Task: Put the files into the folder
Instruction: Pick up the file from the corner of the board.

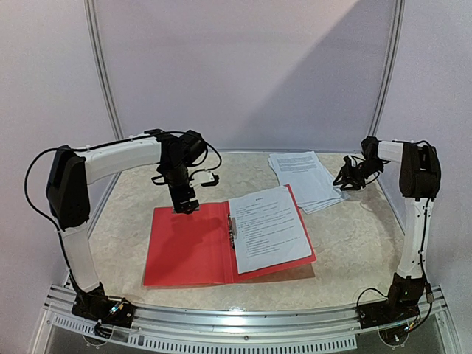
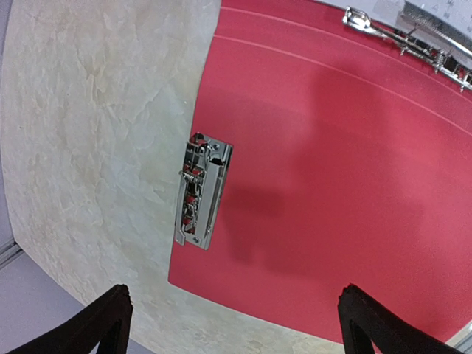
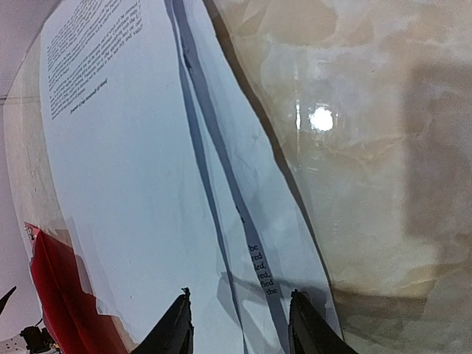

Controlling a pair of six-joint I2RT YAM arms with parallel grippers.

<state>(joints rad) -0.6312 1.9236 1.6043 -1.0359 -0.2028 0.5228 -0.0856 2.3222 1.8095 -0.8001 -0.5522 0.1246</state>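
Observation:
The red folder (image 1: 192, 251) lies open on the table. One printed sheet (image 1: 269, 227) rests on its right half, beside the silver clip (image 1: 232, 230) at the spine. The other files (image 1: 304, 177) lie fanned at the back right. My left gripper (image 1: 184, 206) hovers open over the folder's far left edge; in its wrist view the left gripper (image 2: 236, 332) has bare red folder (image 2: 332, 184) and a second silver clip (image 2: 200, 190) below it. My right gripper (image 1: 346, 179) is at the stack's right edge. In its wrist view the right gripper (image 3: 240, 332) straddles the fanned files (image 3: 125, 147), jaws apart.
The marbled tabletop (image 1: 354, 243) runs to a raised rim behind and a metal rail (image 1: 243, 321) in front, where both arm bases are bolted. White walls close in at the back. A corner of the folder (image 3: 59, 295) shows in the right wrist view.

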